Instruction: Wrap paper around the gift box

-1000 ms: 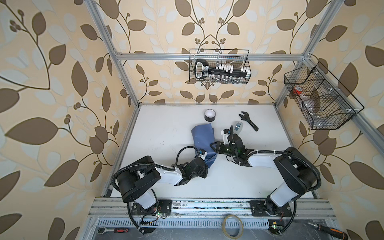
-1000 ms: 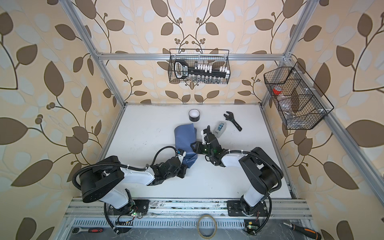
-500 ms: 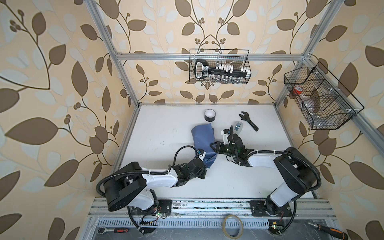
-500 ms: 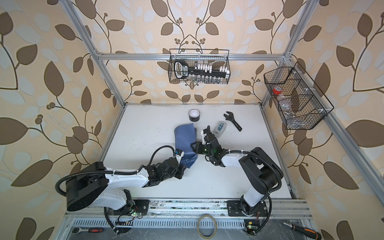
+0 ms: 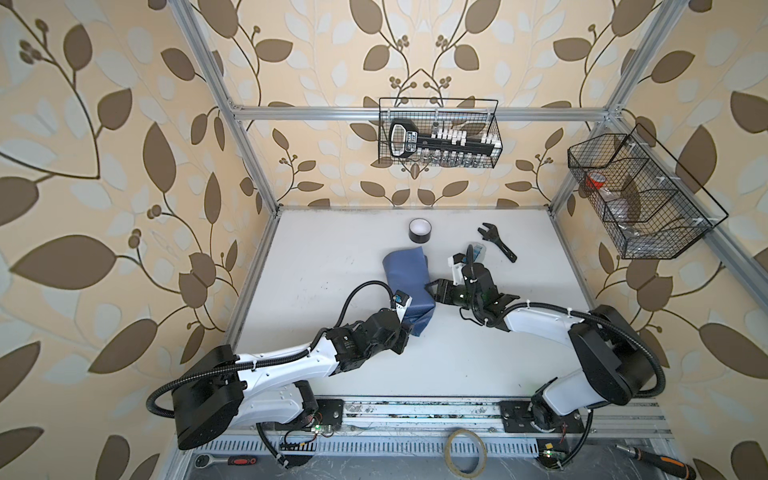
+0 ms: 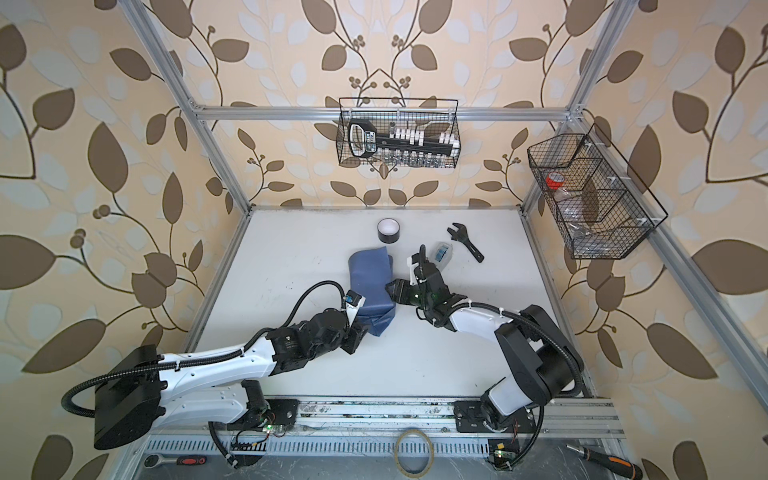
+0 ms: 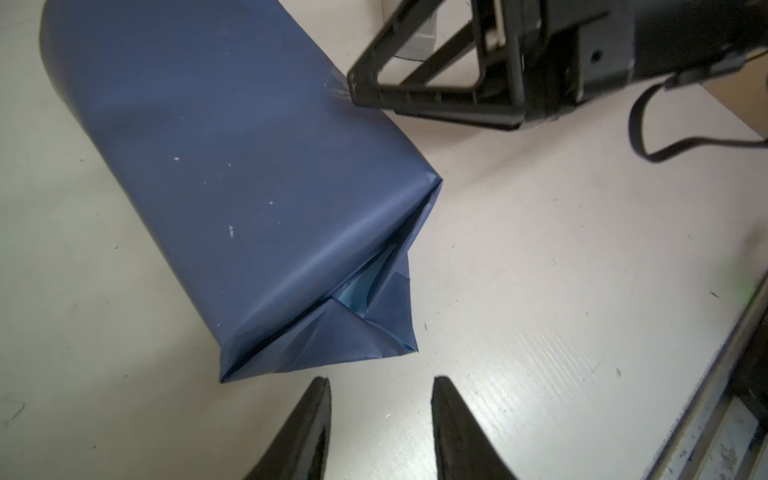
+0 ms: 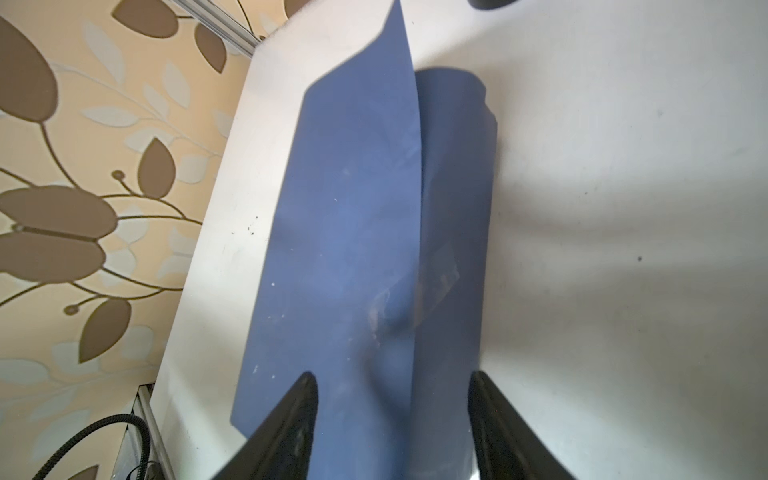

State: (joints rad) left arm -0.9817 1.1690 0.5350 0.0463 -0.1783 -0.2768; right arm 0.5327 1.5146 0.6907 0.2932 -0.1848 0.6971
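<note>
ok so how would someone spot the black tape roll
Look on the white table, near its back edge, under the wire basket on the rear wall. The black tape roll lies there, behind the blue paper; it is a round ring with a pale centre, unlike the long black wrench nearby.

Dk-blue paper, wht table

I held my left arm folded, elbow out to the left of its base and forearm reaching back in over the table, wrist near level. The left gripper pointed ahead, jaws parted with nothing between them. My right arm folded at the elbow and reached in toward the middle. The right gripper faced across toward the left one, jaws spread wide.
</note>
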